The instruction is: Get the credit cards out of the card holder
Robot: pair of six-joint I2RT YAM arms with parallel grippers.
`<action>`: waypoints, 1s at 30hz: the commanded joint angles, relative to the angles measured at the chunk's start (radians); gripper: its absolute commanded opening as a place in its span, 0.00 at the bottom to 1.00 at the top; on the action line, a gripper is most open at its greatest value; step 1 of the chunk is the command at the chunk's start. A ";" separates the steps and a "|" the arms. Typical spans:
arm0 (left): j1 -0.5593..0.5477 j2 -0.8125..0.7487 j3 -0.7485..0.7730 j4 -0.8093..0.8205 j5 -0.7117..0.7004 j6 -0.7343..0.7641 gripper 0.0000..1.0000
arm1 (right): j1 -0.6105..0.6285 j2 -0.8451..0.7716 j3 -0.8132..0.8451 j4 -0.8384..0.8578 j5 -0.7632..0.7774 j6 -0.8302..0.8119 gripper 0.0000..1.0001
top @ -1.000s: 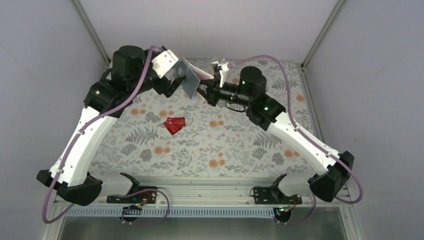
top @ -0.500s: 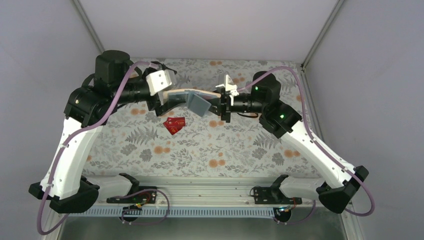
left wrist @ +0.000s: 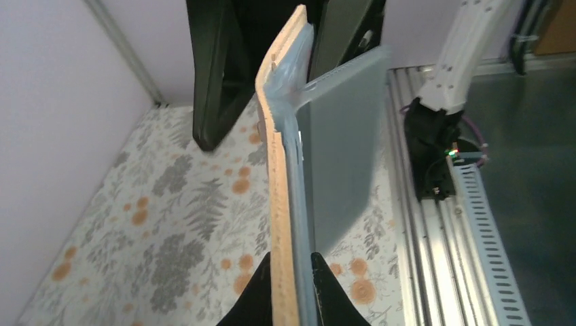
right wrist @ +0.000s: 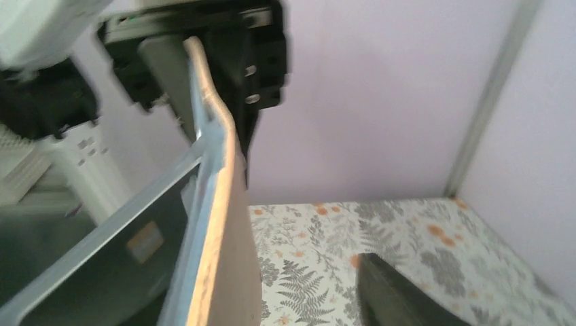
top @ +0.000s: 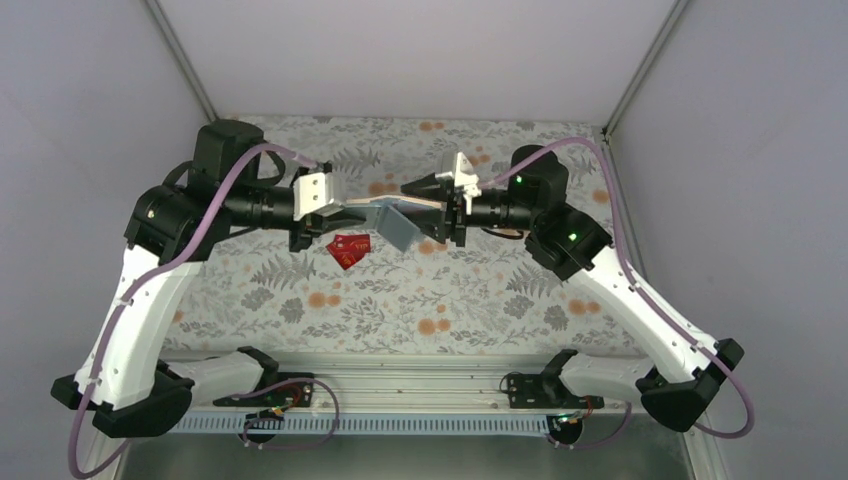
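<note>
**Partner:** Where is the card holder (top: 395, 222) right now?

**Me:** It's in the air above the counter (top: 480, 290), stretched between my two arms. My left gripper (top: 338, 209) is clenched on one end. From that wrist I can see my fingers (left wrist: 261, 302) pinching the tan outside and the pale lining together. One blue-grey panel hangs open, tipped down towards the counter.

**Partner:** And your other side?

**Me:** My right gripper (top: 440, 205) stands parted around the far end and grasps nothing. The one finger (right wrist: 394, 299) I can see from that wrist is apart from the tan face.

**Partner:** How do you expect it to handle?

**Me:** I'd judge it light and soft. It bends along its length in my hold, and the loose panel droops freely, so it will twist if I pull from a corner. A firm pinch close to the fold or along a stitched edge should keep it steady. The cards are another matter: thin, stiff and probably slick. I would take one by a short exposed edge and draw it straight along its pocket.

**Partner:** Are any out?

**Me:** The red credit cards (top: 348, 248) lie overlapped on the counter just below the holder. I cannot tell whether the pockets hold more.
</note>
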 commanded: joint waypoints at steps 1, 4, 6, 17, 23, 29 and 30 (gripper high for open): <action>0.018 -0.036 -0.086 0.160 -0.210 -0.208 0.02 | -0.036 -0.039 -0.011 0.018 0.276 0.099 0.58; 0.070 -0.017 -0.147 0.210 -0.355 -0.329 0.03 | -0.103 -0.061 -0.042 -0.005 0.512 0.222 0.68; 0.095 -0.003 -0.189 0.209 -0.356 -0.356 0.02 | -0.158 -0.077 -0.046 -0.041 0.640 0.290 0.70; 0.143 -0.027 -0.319 0.296 0.010 -0.376 0.02 | -0.023 -0.085 -0.128 0.246 -0.195 0.269 0.41; 0.166 -0.037 -0.327 0.254 0.221 -0.293 0.02 | 0.042 0.047 -0.121 0.259 -0.068 0.306 0.27; 0.173 -0.043 -0.304 0.177 0.356 -0.182 0.02 | 0.042 0.063 -0.151 0.272 -0.017 0.308 0.23; 0.173 -0.044 -0.300 0.163 0.377 -0.160 0.02 | 0.042 0.062 -0.155 0.269 -0.014 0.303 0.22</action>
